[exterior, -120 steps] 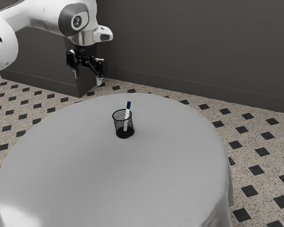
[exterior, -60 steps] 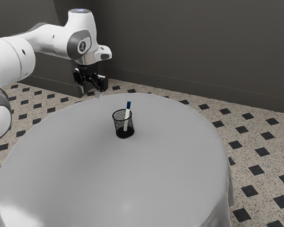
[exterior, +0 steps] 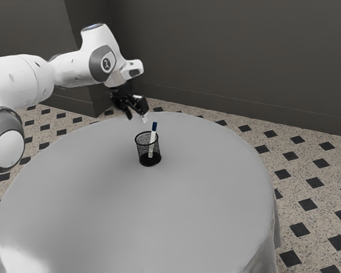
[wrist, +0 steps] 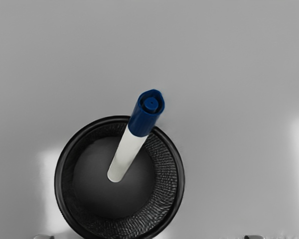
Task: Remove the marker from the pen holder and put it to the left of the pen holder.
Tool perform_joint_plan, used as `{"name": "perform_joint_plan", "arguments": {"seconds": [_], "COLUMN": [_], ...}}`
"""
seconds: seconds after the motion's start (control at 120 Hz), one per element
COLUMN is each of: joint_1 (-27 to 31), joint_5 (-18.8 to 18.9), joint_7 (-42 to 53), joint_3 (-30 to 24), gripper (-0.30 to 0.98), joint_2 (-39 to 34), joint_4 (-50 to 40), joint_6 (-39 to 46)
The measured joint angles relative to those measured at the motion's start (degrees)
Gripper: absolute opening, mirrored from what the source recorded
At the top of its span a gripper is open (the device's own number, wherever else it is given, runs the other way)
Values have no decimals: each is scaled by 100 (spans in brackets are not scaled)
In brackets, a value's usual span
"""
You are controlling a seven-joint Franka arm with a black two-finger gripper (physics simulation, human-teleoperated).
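My gripper (exterior: 136,117) is open, tilted, just above and toward the exterior view's left of the pen holder (exterior: 148,149), a black mesh cup standing upright. The white marker (exterior: 152,138) with a blue cap leans inside it, cap end sticking up past the rim. In the wrist view the marker (wrist: 128,150) rests against the rim of the pen holder (wrist: 180,177), cap pointing up at the camera. The tips of the gripper (wrist: 149,237) show far apart at that view's lower edge, with nothing held between them.
The round table (exterior: 199,199) has a smooth grey cloth, and the pen holder stands toward its far side. A dark wall (exterior: 233,62) rises behind, beyond a strip of tiled floor (exterior: 315,170).
My hand has come down and moved toward the exterior view's right, closer to the pen holder, and has tilted. The pen holder and marker have stayed where they were.
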Motion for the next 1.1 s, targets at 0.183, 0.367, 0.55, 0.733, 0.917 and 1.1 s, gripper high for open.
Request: {"name": "perform_joint_plan", "arguments": {"seconds": [0.183, 0.367, 0.55, 0.733, 0.917, 1.1], "joint_1": [-1, 0, 0, 0, 0, -1], "joint_5": [-89, -96, -108, -130, -134, -129], "joint_7": [451, 778, 1016, 1106, 1066, 942], "joint_3": [-74, -70, -72, -70, -69, -68], "gripper": [47, 44, 37, 34, 33, 31], "joint_2": [258, 518, 754, 1052, 1197, 1309], "joint_4": [115, 363, 583, 822, 910, 961], "joint_6": [27, 139, 349, 570, 821, 1035]}}
